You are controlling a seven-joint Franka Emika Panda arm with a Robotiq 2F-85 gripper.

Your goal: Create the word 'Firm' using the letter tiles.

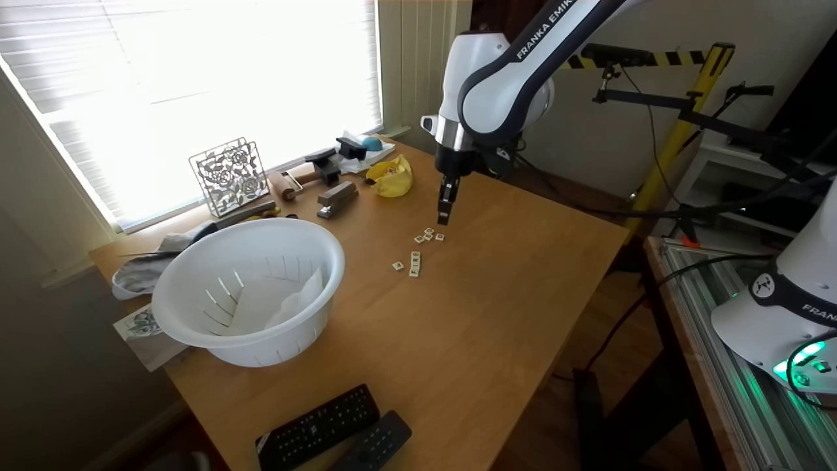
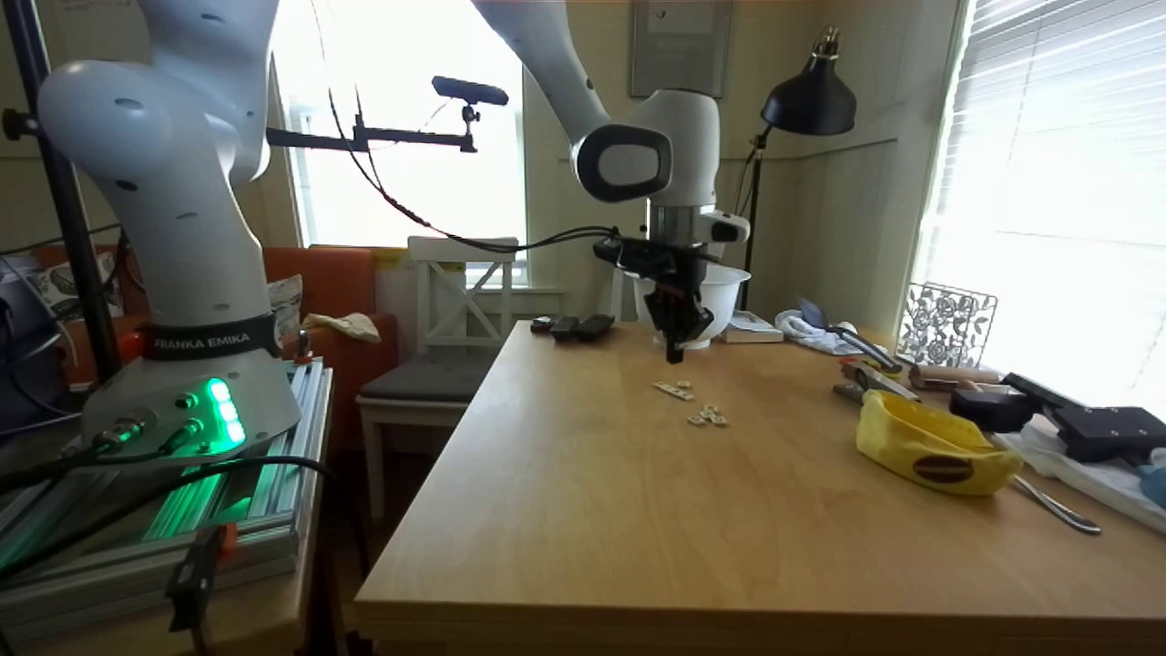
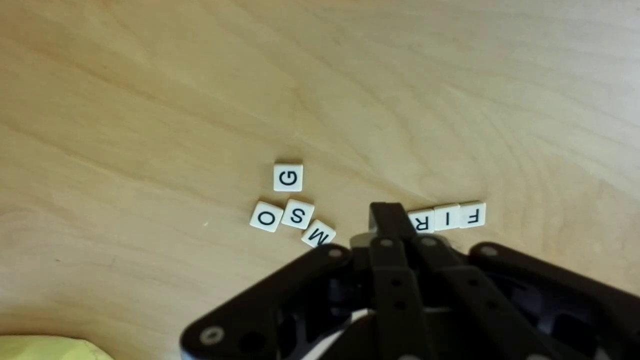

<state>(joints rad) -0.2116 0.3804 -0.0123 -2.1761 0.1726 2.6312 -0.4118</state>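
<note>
Nearest the wrist camera hangs the gripper (image 3: 393, 216), pointing down, its fingers (image 3: 383, 220) pressed together with no tile seen between them. Both exterior views show its tips raised above the table (image 1: 484, 314), touching nothing. Held so, they make one narrow tip, perhaps meant to nudge a tile along rather than lift it.

The letter tiles (image 1: 415, 264) lie flat on the table below. Four touch side by side in a straight row, set so, it seems, to read as one word: the F tile (image 3: 473, 215), the I tile (image 3: 447, 217), the R tile (image 3: 422, 221) and, in an exterior view, what looks like an E tile (image 1: 416, 254); the gripper hides that last one from the wrist view. Since the word wanted is Firm, the E would have to give up its place to an M. The M tile (image 3: 318, 233) lies askew near that end of the row, in a loose group with the S tile (image 3: 298, 214), the O tile (image 3: 266, 216) and the G tile (image 3: 288, 177), which look like spares within reach. A lone tile (image 1: 397, 266) lies beside the row, apart from it, its letter too small to read.

The bowl (image 1: 281, 345), the stapler (image 1: 337, 197) and the yellow pouch (image 1: 395, 185) stand toward the window (image 1: 209, 91), likely so that sliding tiles meets none of them.
</note>
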